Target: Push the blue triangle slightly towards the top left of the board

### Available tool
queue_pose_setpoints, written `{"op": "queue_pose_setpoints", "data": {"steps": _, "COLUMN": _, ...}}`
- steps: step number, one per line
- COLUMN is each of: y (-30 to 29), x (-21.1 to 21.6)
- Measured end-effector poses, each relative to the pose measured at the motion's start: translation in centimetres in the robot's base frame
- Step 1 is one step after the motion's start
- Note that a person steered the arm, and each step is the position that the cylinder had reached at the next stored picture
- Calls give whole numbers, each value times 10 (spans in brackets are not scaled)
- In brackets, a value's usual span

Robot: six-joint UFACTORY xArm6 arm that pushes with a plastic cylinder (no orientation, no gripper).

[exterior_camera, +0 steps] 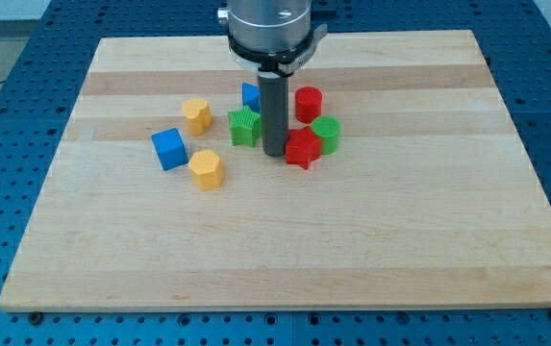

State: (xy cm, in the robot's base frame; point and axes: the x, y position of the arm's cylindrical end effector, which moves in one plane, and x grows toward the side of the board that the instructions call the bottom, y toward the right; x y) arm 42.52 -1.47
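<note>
Contact belongs on the lower-right face of the blue triangle, a light, rigid block likely to slide easily yet swivel if struck off-centre. It sits near the board's top middle, half hidden behind the rod. There is no claw; my tip rests between green block and red block.

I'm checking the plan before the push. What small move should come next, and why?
Probably slide my tip up and a little to the view's left, behind the blue triangle. The tip now sits below it, between the green block and red block, wrong for pushing up-left.
</note>
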Motion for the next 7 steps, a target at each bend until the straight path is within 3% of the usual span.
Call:
{"op": "queue_pose_setpoints", "data": {"steps": 2, "y": -7, "x": -33}}
{"op": "queue_pose_setpoints", "data": {"steps": 6, "y": 14, "x": -57}}
{"op": "queue_pose_setpoints", "data": {"steps": 7, "y": -12, "x": -71}}
